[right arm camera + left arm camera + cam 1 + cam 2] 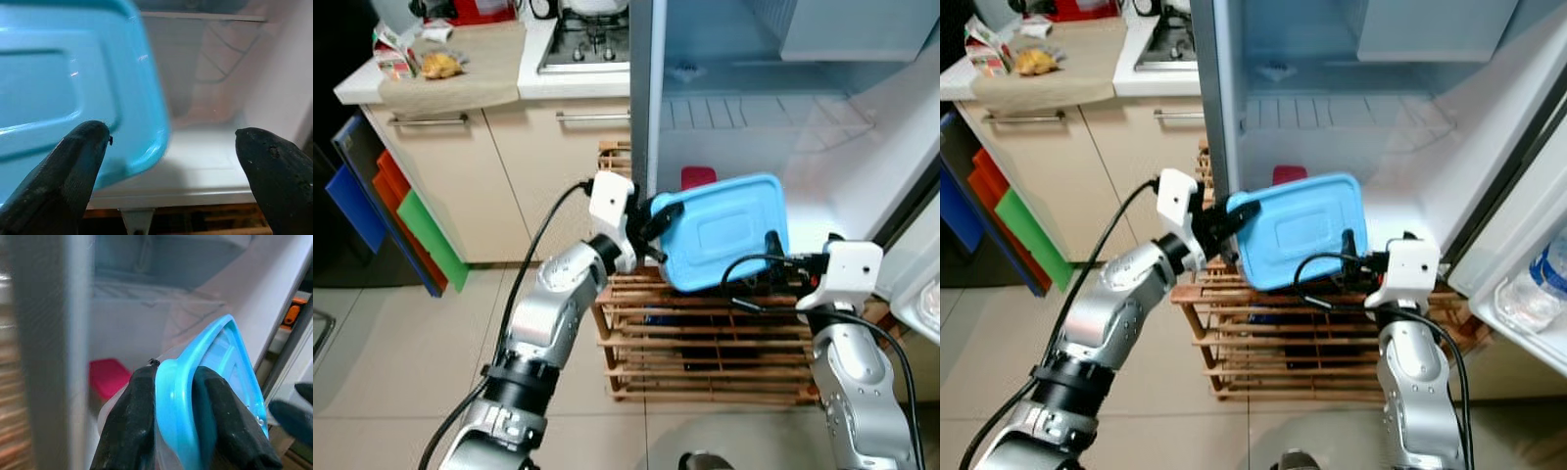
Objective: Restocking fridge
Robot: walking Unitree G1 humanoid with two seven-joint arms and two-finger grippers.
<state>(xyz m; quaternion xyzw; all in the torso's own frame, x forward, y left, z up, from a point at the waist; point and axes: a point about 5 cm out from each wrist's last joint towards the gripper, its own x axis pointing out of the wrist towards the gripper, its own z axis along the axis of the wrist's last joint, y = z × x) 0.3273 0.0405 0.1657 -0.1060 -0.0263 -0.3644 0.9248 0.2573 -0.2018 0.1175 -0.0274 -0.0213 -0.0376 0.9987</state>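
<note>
A food container with a light blue lid point(724, 231) hangs tilted in front of the open fridge point(773, 117). My left gripper point(656, 223) is shut on the lid's left rim; in the left wrist view its fingers point(132, 421) pinch the blue edge point(176, 396). My right gripper point(775, 257) is open beside the container's lower right corner point(142, 147), one finger point(68, 171) in front of the lid, the other point(279, 171) off to the side. A red box point(697, 177) lies on the fridge's bottom shelf behind the container.
A wooden slatted crate rack point(705, 343) stands on the floor under the fridge opening. The fridge door point(1528, 284) is swung open at right with a bottle in its bin. Kitchen cabinets point(460, 166), a counter and a stove point(587, 44) lie to the left.
</note>
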